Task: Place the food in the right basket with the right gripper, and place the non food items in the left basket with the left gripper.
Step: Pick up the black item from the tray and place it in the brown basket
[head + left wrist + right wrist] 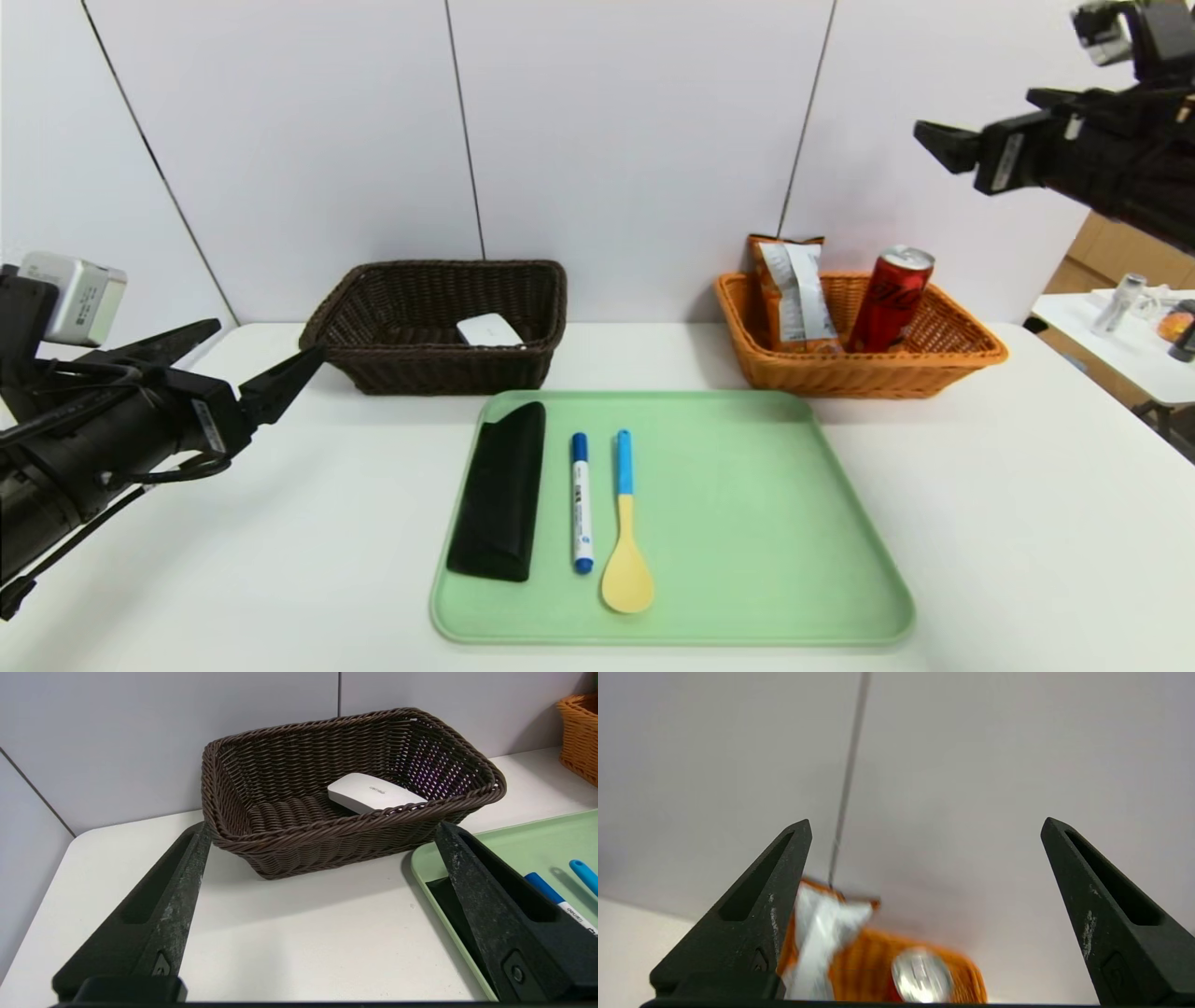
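Observation:
A red soda can (889, 301) leans in the orange right basket (971, 350) beside an upright orange and white snack bag (794, 297). My right gripper (973, 110) hangs open and empty high above that basket; its wrist view looks down on the bag (822, 933) and the can's top (920, 975). The dark brown left basket (373, 364) holds a white oblong case (489, 330). On the green tray (766, 523) lie a black case (499, 490), a blue-capped marker (581, 499) and a yellow spoon (625, 532). My left gripper (271, 338) is open and empty, left of the tray, facing the dark basket (327, 835).
A wall stands close behind both baskets. A side table (1102, 359) with a small bottle (1120, 303) stands at the far right. White tabletop surrounds the tray.

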Controlling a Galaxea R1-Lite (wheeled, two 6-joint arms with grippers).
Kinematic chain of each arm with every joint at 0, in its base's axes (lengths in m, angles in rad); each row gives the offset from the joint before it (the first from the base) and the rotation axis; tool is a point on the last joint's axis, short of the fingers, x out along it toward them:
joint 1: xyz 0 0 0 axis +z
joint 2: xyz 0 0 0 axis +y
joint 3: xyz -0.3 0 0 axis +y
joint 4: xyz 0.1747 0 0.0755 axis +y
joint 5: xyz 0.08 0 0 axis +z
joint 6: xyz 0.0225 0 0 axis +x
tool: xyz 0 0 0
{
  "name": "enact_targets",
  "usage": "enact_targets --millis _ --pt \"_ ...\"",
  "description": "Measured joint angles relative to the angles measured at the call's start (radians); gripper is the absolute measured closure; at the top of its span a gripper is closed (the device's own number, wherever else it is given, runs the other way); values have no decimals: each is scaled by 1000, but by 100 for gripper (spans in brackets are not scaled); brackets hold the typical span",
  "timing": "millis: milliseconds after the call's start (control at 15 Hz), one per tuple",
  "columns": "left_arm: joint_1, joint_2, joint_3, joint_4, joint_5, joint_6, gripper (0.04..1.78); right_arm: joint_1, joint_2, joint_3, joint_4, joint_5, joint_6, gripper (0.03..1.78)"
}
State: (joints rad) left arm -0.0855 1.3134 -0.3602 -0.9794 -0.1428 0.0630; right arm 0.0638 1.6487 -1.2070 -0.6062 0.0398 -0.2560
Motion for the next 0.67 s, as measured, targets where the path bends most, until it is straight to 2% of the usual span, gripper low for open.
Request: enact_targets --millis 200,467,667 --pt "-44 15 3 -17 0 -17 13 -63 -145 286 -49 10 72 12" --pt "-116 60 19 -83 0 -30 13 -85 -293 639 -178 10 136 12" --pt "-207 112 -32 -53 2 -30 13 -90 -380 817 -217 11 184 12"
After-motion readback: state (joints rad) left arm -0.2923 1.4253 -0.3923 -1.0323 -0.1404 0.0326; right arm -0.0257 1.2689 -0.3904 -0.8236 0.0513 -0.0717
